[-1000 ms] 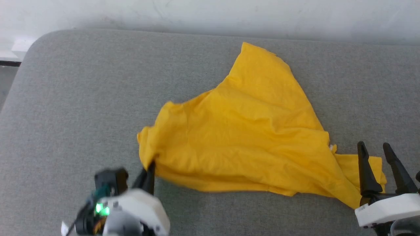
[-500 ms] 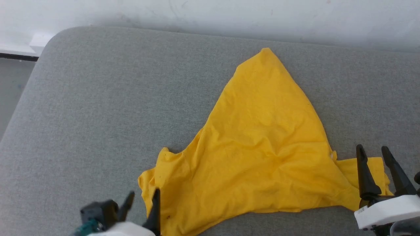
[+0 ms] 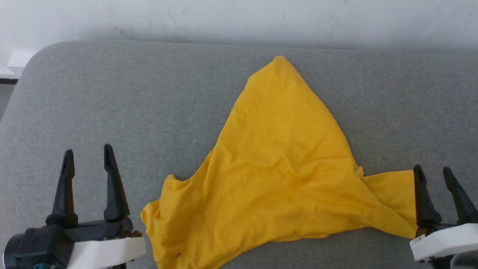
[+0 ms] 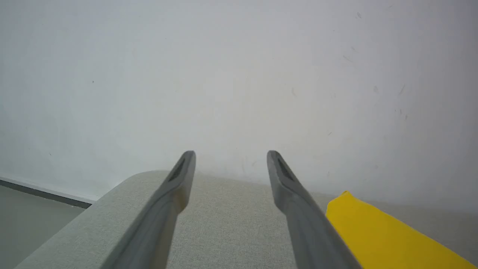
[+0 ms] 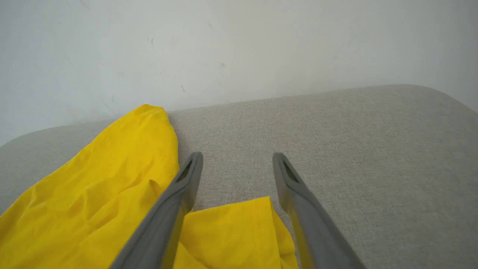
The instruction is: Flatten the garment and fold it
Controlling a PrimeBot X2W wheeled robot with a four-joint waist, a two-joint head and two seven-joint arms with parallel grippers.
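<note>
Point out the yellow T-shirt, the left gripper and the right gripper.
yellow T-shirt [image 3: 283, 164], head view, middle of the cloth.
left gripper [image 3: 88, 149], head view, midway between its jaws' tips.
right gripper [image 3: 432, 168], head view, midway between its jaws' tips.

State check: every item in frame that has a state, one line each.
garment: bunched into a rough triangle, wrinkled, not folded, not held.
left gripper: open, empty, apart from the garment.
right gripper: open, empty, poised over the garment's right corner.

Bare grey cushion lies open left of the garment; the wall closes the far edge.
</note>
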